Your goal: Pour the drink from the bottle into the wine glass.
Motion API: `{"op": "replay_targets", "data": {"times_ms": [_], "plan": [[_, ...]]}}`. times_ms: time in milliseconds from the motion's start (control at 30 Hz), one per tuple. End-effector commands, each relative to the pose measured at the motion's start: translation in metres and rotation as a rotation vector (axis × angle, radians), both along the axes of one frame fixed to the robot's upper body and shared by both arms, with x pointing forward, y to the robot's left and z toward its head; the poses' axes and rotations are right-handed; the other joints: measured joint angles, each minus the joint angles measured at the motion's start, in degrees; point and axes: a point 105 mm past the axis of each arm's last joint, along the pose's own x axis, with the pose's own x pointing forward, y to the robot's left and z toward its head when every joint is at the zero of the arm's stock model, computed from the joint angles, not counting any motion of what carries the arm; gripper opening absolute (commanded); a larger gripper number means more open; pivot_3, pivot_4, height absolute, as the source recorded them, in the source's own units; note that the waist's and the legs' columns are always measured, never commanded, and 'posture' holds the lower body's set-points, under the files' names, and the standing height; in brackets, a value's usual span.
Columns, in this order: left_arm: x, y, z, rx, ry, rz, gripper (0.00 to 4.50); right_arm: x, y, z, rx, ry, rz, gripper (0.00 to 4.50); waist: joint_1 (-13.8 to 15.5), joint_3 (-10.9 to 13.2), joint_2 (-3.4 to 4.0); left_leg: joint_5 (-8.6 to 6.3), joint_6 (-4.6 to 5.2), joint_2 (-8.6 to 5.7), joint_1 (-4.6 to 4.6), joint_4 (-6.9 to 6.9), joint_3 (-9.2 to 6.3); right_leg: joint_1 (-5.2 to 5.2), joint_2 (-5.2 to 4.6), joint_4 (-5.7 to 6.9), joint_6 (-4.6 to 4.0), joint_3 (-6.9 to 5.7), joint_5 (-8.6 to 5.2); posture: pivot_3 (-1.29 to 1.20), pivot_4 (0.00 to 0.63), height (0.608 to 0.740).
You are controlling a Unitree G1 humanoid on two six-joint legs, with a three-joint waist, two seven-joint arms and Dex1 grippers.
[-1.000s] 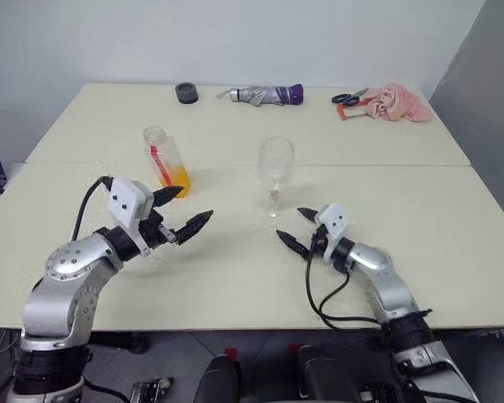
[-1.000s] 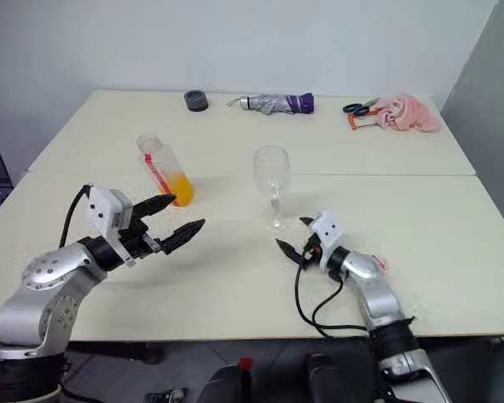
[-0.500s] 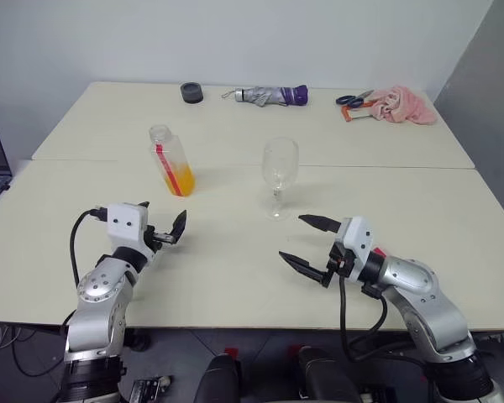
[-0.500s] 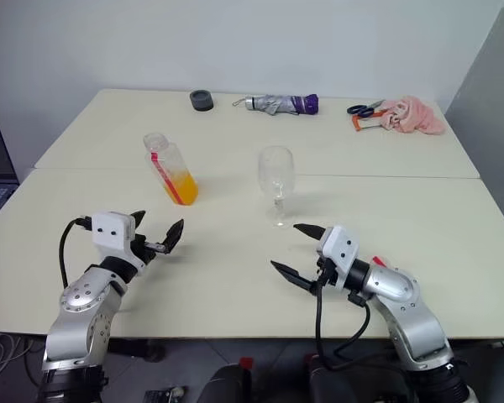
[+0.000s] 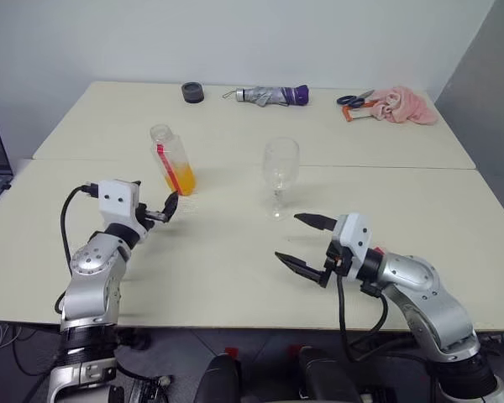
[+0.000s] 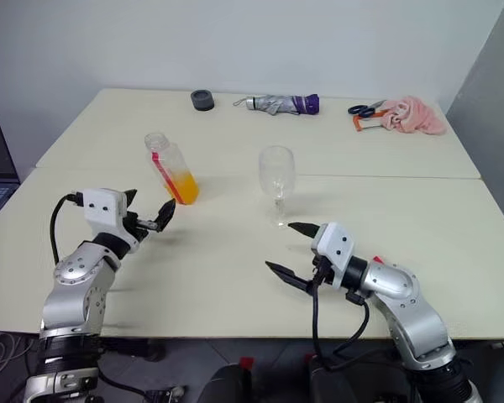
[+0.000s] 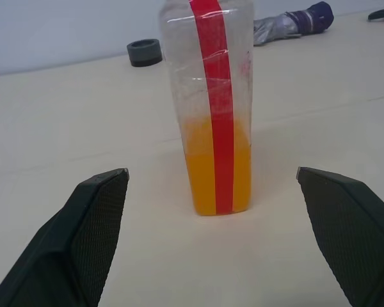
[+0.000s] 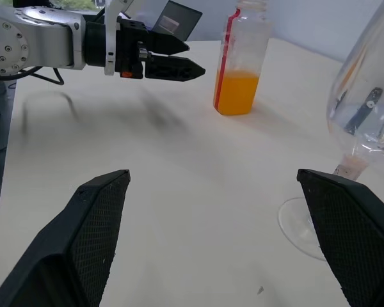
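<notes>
The bottle (image 5: 173,159) stood upright on the bench (image 5: 235,252), with no cap on it. The drink (image 7: 216,166) filled only its lower part. The left gripper (image 5: 157,211) was just in front of the bottle, not touching it, and its jaws were spread wide. The wine glass (image 5: 280,175) stood empty near the middle of the bench. The right gripper (image 5: 304,241) hung near the glass, apart from it, with its jaws spread wide too.

The bottle (image 5: 173,160) stands left of the wine glass (image 5: 280,175) on the table (image 5: 235,252).
</notes>
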Motion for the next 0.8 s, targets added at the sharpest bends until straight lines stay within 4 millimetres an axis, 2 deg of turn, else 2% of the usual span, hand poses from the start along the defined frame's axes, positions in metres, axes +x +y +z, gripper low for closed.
{"op": "replay_targets", "data": {"times_ms": [33,367,800], "plan": [[0.005,0.001,0.015,0.037,-0.032,-0.020,4.50,-0.005,0.004,0.011,0.014,-0.046,0.015,4.46,0.0,0.0,0.00,0.00,0.00,0.00,0.00,0.00,-0.01,0.00,0.00,0.00,0.00,-0.01,0.00,0.00,0.150,0.740],[0.025,0.003,0.021,0.009,-0.011,-0.032,4.50,-0.005,0.006,0.012,0.009,-0.048,0.023,4.46,0.0,0.0,-0.01,0.00,0.00,-0.01,-0.02,0.01,-0.03,0.00,0.00,0.01,0.00,-0.05,0.00,0.00,0.150,0.740],[0.056,-0.004,0.034,0.031,-0.013,-0.091,4.50,-0.003,0.009,0.018,0.010,-0.072,0.025,4.46,0.0,0.0,-0.01,0.00,0.00,-0.07,-0.05,0.02,-0.06,-0.01,0.08,0.02,0.00,-0.11,0.00,0.00,0.150,0.740]]}}
